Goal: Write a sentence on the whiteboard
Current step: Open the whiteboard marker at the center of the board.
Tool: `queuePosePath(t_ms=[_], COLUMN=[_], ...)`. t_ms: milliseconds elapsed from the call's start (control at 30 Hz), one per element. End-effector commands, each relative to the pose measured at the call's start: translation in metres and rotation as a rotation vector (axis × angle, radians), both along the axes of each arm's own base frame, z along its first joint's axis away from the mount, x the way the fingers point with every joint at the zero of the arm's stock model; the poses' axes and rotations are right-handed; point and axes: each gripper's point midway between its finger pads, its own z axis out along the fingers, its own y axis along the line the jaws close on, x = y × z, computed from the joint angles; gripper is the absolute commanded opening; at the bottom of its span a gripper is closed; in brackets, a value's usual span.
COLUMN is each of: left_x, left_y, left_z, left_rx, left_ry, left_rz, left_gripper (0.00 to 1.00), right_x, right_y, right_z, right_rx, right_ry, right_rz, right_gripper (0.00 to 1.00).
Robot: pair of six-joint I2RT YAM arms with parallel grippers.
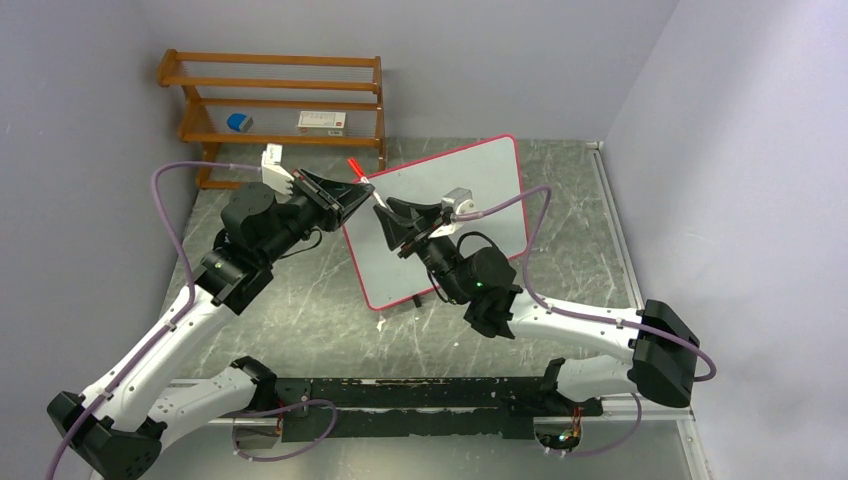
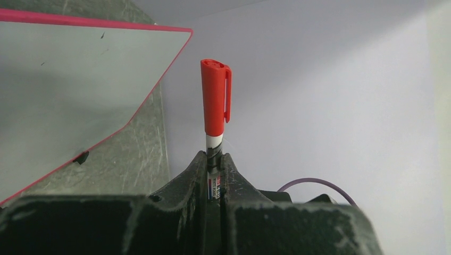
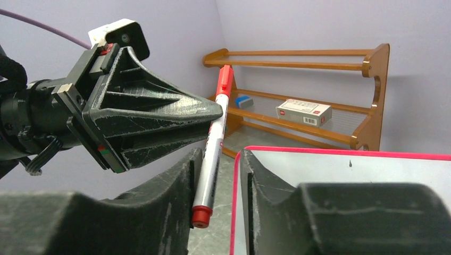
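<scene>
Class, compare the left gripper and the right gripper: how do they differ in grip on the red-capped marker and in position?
The left gripper is shut on the marker just below its red cap; the right gripper is open, fingers apart either side of the marker's tail end. The right gripper hangs over the whiteboard; the left gripper sits at its left edge. Both are black and meet tip to tip.

We note soft, even light; faint shadows on grey-green marbled table (image 1: pixel 310 320); wrist views out of focus along bottom edge.
</scene>
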Motion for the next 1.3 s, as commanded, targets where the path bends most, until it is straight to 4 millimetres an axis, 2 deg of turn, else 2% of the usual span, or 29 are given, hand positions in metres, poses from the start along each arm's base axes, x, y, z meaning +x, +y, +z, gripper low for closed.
queuePosePath(t_ms=[0, 233, 367, 433, 533, 667, 767, 833, 1000, 1133, 1267], left_x=[-0.004, -0.005, -0.005, -0.004, -0.002, -0.001, 0.004, 0.003, 0.000, -0.011, -0.016], left_y=[-0.003, -0.006, -0.005, -0.005, -0.001, 0.010, 0.029, 0.041, 0.052, 0.038, 0.026], left_z=[0.006, 0.004, 0.002, 0.001, -0.004, -0.003, -0.002, 0.005, 0.015, 0.016, 0.001], left_rx=[-0.034, -0.031, -0.023, -0.010, 0.054, 0.176, 0.286, 0.374, 0.647, 0.817, 0.972], left_ry=[-0.018, -0.015, -0.012, -0.017, -0.021, -0.097, -0.161, -0.231, -0.452, -0.682, -0.860], left_rz=[-0.014, -0.021, -0.020, -0.016, 0.001, 0.040, 0.120, 0.154, 0.126, -0.024, -0.168], left_gripper=[0.05, 0.05, 0.05, 0.06, 0.21, 0.51, 0.73, 0.83, 0.91, 0.91, 0.91], right_x=[0.004, 0.003, 0.002, 0.002, 0.001, 0.004, 0.008, 0.008, 0.008, 0.006, -0.002], right_y=[-0.008, -0.007, -0.006, -0.008, -0.011, -0.018, -0.027, -0.032, -0.052, -0.066, -0.074], right_z=[0.018, 0.018, 0.015, 0.013, 0.012, 0.006, 0.001, -0.003, -0.011, -0.016, -0.020], right_rx=[0.058, 0.053, 0.037, 0.029, 0.009, -0.040, -0.075, -0.104, -0.191, -0.254, -0.306], right_ry=[-0.029, -0.036, -0.033, -0.029, -0.014, 0.034, 0.086, 0.119, 0.213, 0.268, 0.331], right_rz=[-0.027, -0.018, -0.002, 0.004, 0.035, 0.086, 0.107, 0.127, 0.172, 0.200, 0.255], right_gripper=[0.34, 0.21, 0.03, 0.00, 0.00, 0.00, 0.00, 0.00, 0.00, 0.00, 0.00])
